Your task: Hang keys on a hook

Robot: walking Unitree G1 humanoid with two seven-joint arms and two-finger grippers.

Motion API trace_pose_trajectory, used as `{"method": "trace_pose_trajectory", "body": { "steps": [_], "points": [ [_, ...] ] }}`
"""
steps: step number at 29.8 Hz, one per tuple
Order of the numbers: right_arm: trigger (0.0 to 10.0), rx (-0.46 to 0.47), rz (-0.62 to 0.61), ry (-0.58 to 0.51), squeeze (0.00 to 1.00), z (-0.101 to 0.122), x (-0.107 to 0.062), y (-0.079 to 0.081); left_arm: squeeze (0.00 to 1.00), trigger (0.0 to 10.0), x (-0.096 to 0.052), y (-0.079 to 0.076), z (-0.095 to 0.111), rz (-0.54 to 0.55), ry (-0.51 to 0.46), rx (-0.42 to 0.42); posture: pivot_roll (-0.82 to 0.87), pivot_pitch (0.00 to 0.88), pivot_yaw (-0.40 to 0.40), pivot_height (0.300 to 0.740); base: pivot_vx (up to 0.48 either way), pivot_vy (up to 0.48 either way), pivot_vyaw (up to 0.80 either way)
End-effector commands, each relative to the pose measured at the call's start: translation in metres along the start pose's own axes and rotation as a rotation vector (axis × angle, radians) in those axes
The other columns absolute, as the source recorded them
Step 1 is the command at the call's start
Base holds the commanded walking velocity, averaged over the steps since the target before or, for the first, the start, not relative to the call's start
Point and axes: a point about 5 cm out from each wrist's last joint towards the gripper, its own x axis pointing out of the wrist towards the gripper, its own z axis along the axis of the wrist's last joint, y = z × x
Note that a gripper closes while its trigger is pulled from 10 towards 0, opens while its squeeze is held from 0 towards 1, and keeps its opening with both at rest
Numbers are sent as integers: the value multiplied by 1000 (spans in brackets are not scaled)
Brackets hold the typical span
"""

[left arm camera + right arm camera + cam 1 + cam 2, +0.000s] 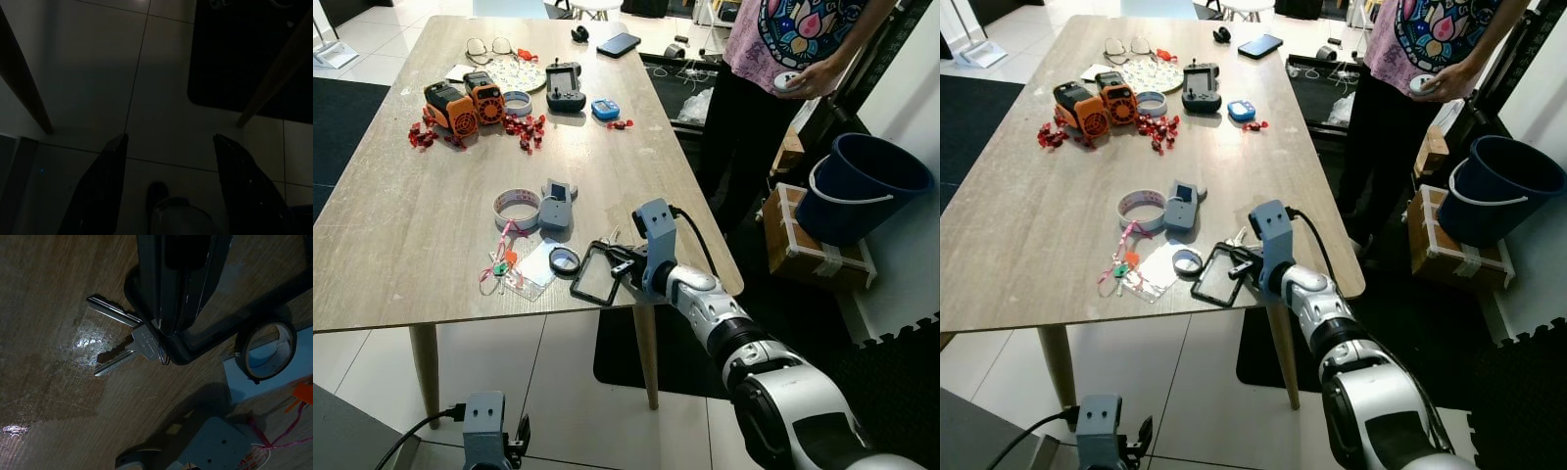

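I am at the pick-up step. My right claw (619, 262) is low over the near edge of the wooden tabletop (391, 235), right at the keys (128, 340). In the right wrist view its two black fingers (173, 279) are pressed close together, and their tips sit on the spot where the keys join a black frame (597, 276). I think they are pinching the little ring there, but the tips hide it, so I cannot tell for sure.

The keys are two thin silver ones. They lie flat on the wood and spread apart like a fan. Light shines off them and off the wood beside them.

A roll of black tape (564, 260) lies just beside the frame, on a pale blue card (540, 264).

Next I should lift slowly and check that the keys come up too. Then I need to find a hook.

My left claw (168, 188) hangs wide open down by the floor.

A person (783, 59) stands beside the table's right edge.
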Motion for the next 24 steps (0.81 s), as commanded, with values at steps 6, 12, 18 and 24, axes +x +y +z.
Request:
{"method": "trace_pose_trajectory", "body": {
  "steps": [6, 12, 18, 24],
  "points": [
    [1176, -4, -2, 2, 0, 4, 0, -2, 0, 10000, -4, 0, -10, -3, 44, 1, 74, 143, -69, 740, 0, 0, 0],
    [10000, -7, -15, -15, 1000, 6, 0, -2, 0, 10000, -4, 0, -10, -3, 46, 3, 76, 137, -68, 740, 0, 0, 0],
    [10000, -4, -45, -53, 0, 14, 2, -4, 0, 10000, -4, 1, -10, -3, 44, 6, 77, 133, -67, 740, 0, 0, 0],
    [10000, -10, -63, -55, 0, 18, 2, -5, 0, 10000, -4, 1, -9, -4, 44, 7, 77, 138, -66, 740, 0, 0, 0]
  ]
}}
